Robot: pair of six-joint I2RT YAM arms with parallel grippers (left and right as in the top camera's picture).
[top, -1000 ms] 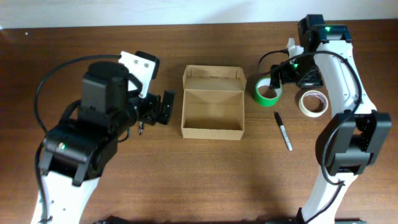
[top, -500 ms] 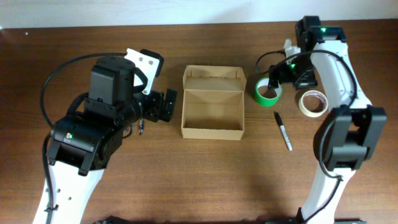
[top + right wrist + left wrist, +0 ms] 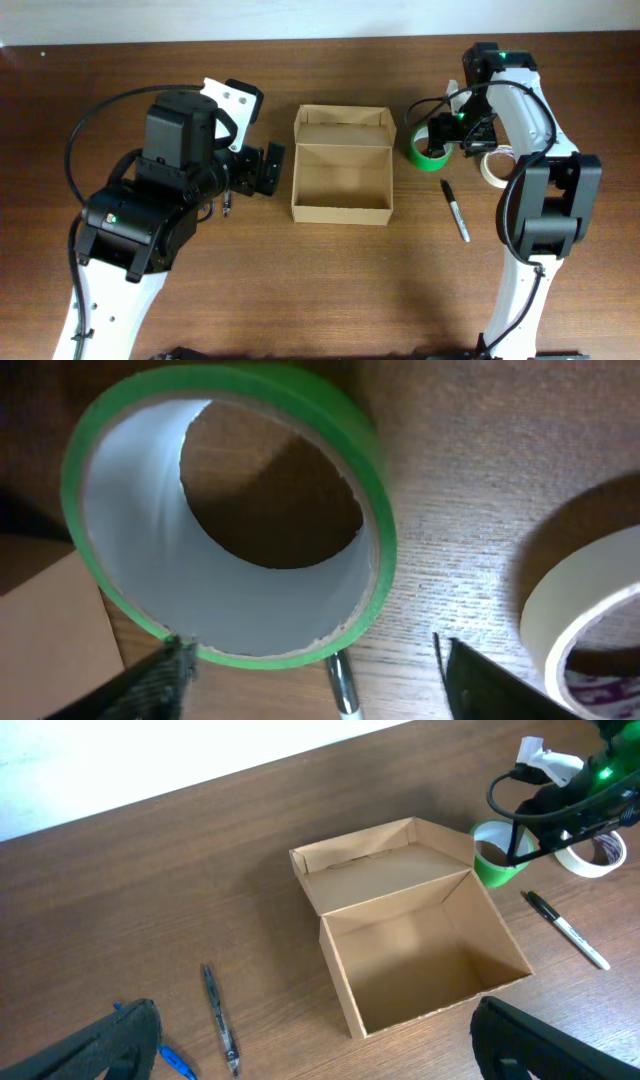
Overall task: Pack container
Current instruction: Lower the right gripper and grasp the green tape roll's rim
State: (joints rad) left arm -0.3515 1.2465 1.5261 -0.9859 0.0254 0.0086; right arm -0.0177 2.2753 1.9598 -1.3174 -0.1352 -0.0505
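The packing has not really begun, by my reading: the box is empty, its bare cardboard floor showing, and everything that might go in lies outside it on the worktop. All the loading is left to do, and after that presumably the closing.

The box is plain tan-brown cardboard, small and rectangular, and far bigger than the loose things around it. It sits upright with its mouth open. Its lid flap is folded back on the far side, with a small tab at each end. Nothing looks crushed or torn.

The box lies just in front of the left tool, whose jaws stand wide apart and hold nothing. A thin pen lies beside that tool, apart from the box.

The right tool is on the box's other side, low over a green tape roll that lies flat near the box's corner. Its jaws are apart and sit at the near edge of the roll. I see no grip on it, and I cannot tell whether either finger touches it. A cream tape roll lies just beyond that tool, and a black marker lies near both rolls.
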